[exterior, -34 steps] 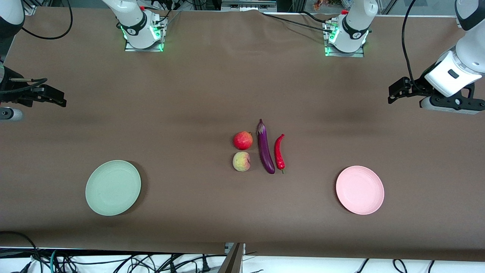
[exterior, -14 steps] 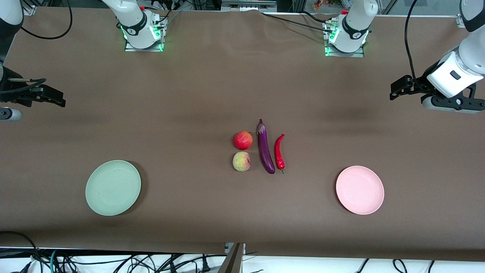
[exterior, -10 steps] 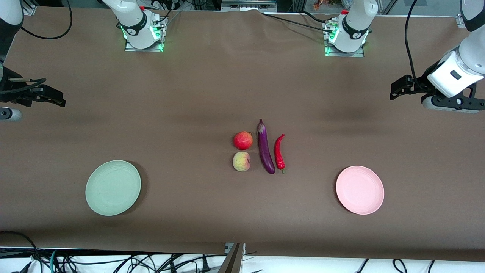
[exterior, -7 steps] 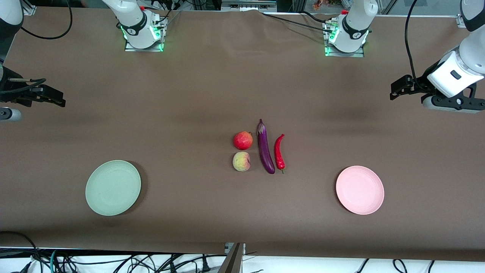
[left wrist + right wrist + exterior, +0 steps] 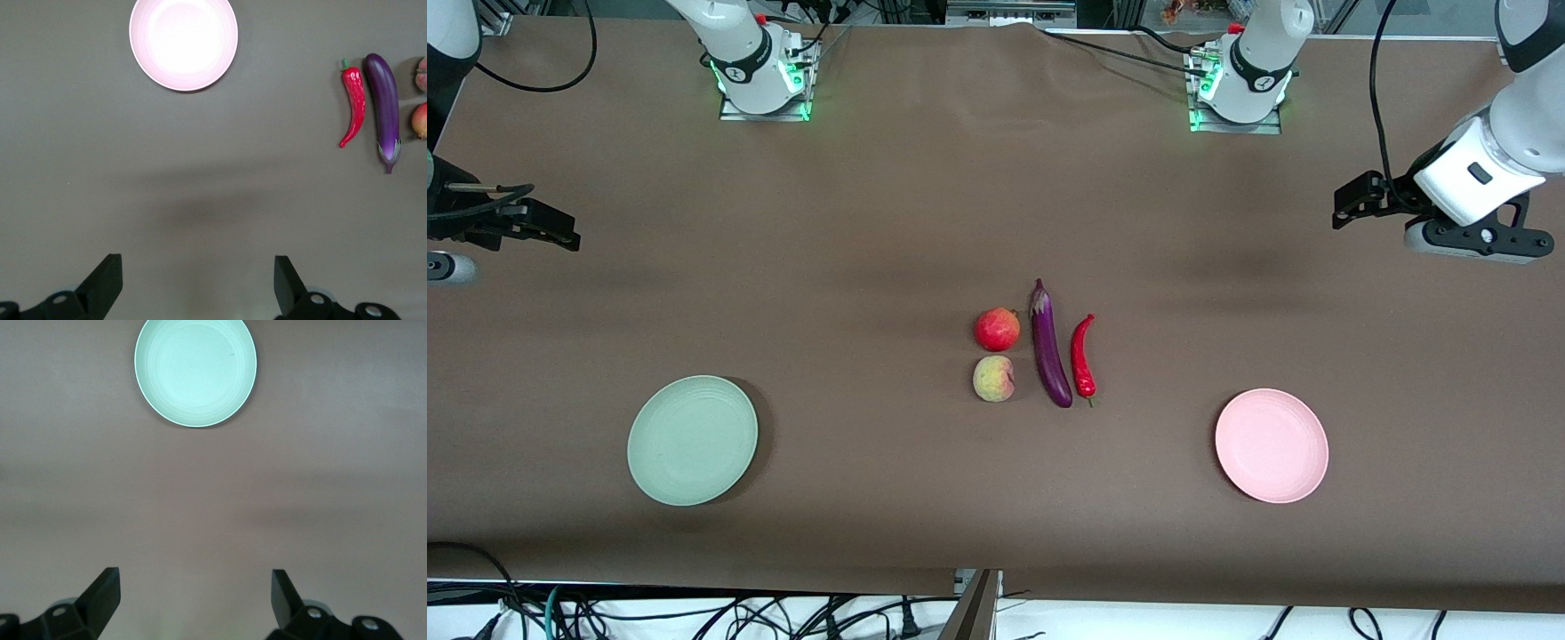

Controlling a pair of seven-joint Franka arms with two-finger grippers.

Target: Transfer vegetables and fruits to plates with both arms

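Observation:
Mid-table lie a purple eggplant (image 5: 1050,347) and a red chili (image 5: 1083,356) side by side. Beside them sit a deep red fruit (image 5: 996,329) and a yellowish-green fruit (image 5: 993,379). The pink plate (image 5: 1272,445) is toward the left arm's end, the mint plate (image 5: 692,440) toward the right arm's end; both hold nothing. My left gripper (image 5: 1352,200) hangs open over bare table at its end; its wrist view shows the pink plate (image 5: 183,43), chili (image 5: 353,103) and eggplant (image 5: 383,100). My right gripper (image 5: 551,229) hangs open over its end, with the mint plate (image 5: 195,370) in its wrist view.
A brown cloth (image 5: 889,222) covers the whole table. The two arm bases (image 5: 760,80) (image 5: 1240,89) stand along the edge farthest from the front camera. Loose cables (image 5: 694,613) lie off the table's near edge.
My left gripper has shifted slightly toward the middle of the table. The right arm and all the things on the table have stayed put.

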